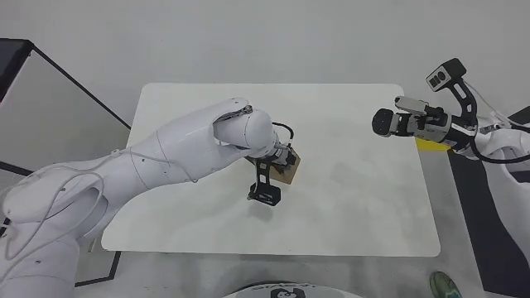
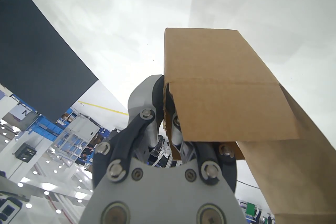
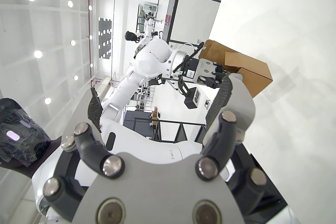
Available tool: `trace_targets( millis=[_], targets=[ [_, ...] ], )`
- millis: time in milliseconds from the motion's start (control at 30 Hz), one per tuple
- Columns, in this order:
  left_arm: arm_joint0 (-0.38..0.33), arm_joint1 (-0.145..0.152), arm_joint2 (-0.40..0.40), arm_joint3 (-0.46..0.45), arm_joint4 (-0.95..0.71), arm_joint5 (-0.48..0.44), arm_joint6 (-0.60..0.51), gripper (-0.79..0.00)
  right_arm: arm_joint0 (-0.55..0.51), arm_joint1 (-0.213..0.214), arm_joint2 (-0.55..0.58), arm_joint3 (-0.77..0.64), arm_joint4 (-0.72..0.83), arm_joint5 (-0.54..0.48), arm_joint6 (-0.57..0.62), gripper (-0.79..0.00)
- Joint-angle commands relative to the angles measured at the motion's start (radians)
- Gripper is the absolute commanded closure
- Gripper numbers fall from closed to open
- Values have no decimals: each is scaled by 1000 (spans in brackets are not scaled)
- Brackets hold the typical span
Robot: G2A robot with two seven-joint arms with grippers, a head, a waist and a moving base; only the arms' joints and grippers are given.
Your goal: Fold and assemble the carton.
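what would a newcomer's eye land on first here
First, the brown carton, partly folded with a flap up, near the middle of the white table, with the left gripper clamped on its edge. Next, the right gripper, open, held near the table's right side in the top view, well apart from the carton.

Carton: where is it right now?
Top view: the carton is near the middle of the table, one wall clamped in the left gripper, well away from the right gripper.

The carton (image 1: pixel 290 170) is held mid-frame above the table (image 1: pixel 356 207), in my left gripper (image 1: pixel 281 159); my right gripper (image 1: pixel 379 122) hangs centre-right.
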Motion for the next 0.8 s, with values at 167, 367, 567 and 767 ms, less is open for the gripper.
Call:
trace_targets(
  millis=[167,367,567,767],
  targets=[
    [31,2,0,28,0,-21,-121,0,0,0,0,0,0,0,0,-785],
    [61,-10,0,47,0,-79,-193,0,0,0,0,0,0,0,0,-785],
    [68,-27,0,80,0,-90,-202,0,0,0,0,0,0,0,0,-785],
    [73,-45,0,109,0,-103,-199,0,0,0,0,0,0,0,0,-785]
  ],
)
